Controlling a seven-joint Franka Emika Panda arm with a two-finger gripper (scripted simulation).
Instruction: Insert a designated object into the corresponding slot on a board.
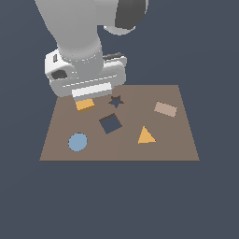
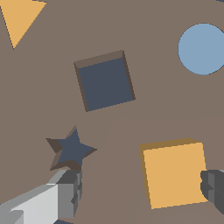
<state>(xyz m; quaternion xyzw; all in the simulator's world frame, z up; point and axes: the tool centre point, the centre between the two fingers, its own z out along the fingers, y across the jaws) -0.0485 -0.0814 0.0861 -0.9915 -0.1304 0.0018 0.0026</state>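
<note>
The orange-yellow square block (image 1: 85,104) lies flat on the brown board (image 1: 172,140) near its far edge, toward the exterior view's left. My gripper (image 1: 92,94) hangs just above it, open. In the wrist view the block (image 2: 175,173) sits between my two fingers, close to the darker finger (image 2: 214,189) and apart from the pale one (image 2: 65,192). The dark navy square slot (image 1: 110,123) is empty, turned slightly askew, a short way nearer the board's middle; it also shows in the wrist view (image 2: 106,81).
A small dark star-shaped cutout (image 1: 115,101) lies beside the block, by the pale finger in the wrist view (image 2: 70,149). A tan rectangle (image 1: 165,109), an orange triangle (image 1: 146,136) and a blue disc (image 1: 78,142) also lie on the board.
</note>
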